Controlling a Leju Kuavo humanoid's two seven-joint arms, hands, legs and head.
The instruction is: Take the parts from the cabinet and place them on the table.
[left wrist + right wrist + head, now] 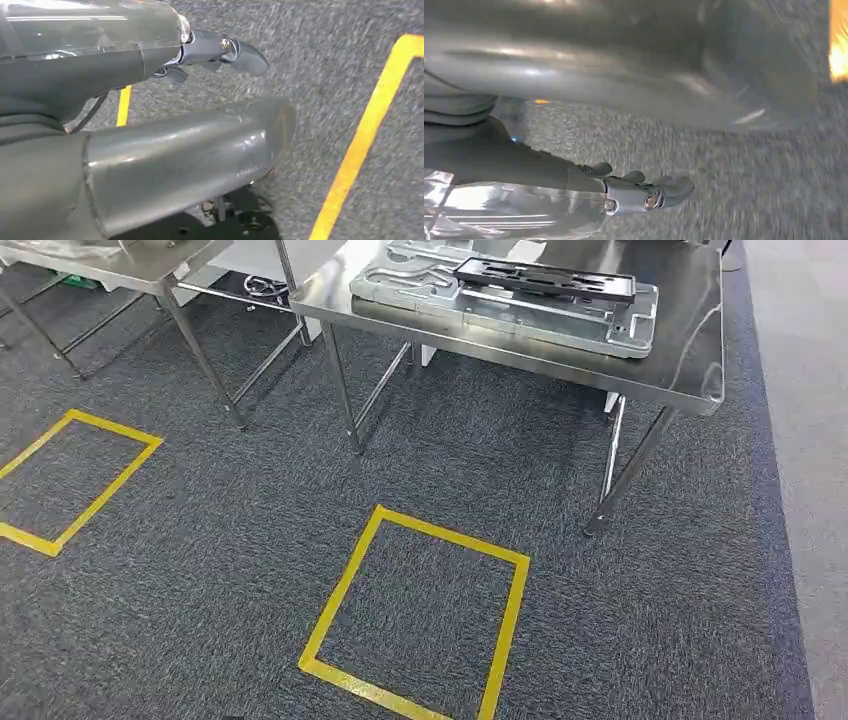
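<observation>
A steel table [690,360] stands ahead at the top of the head view. On it lies a flat silver metal part [600,322], with a long black part [545,280] resting on top of it. My left hand [200,95] hangs above the grey carpet, its dark fingers [225,50] stretched away from the thick thumb [190,150], nothing between them. My right hand [639,150] hangs the same way over the carpet, fingers [649,192] spread from the blurred thumb [624,65], holding nothing.
A second steel table [150,270] stands at the far left. Two yellow tape squares [420,610] [70,480] mark the carpet in front of the tables. Yellow tape [365,135] runs beside my left hand. Pale smooth floor [810,440] borders the carpet on the right.
</observation>
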